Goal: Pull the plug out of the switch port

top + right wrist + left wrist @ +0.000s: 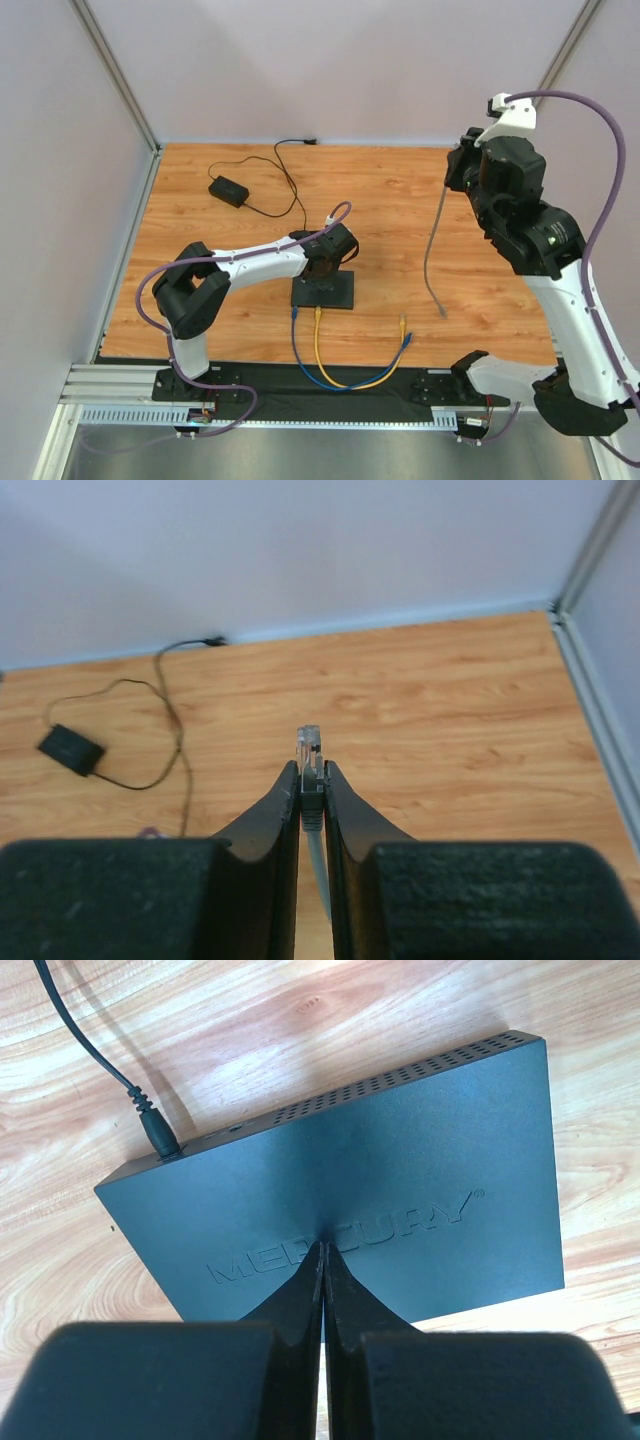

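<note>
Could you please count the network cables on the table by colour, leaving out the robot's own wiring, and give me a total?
grey cable: 1 (its plug is held in the right tool)
blue cable: 1
yellow cable: 1
Total: 3

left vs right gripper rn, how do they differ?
The left gripper is shut on nothing; the right gripper is shut on the clear plug of the grey cable. The left gripper sits low, its tips apparently pressing the switch on its top; the right gripper is high above the table at the far right, the cable hanging below it. Shared: black fingers, jaws nearly together.
</note>
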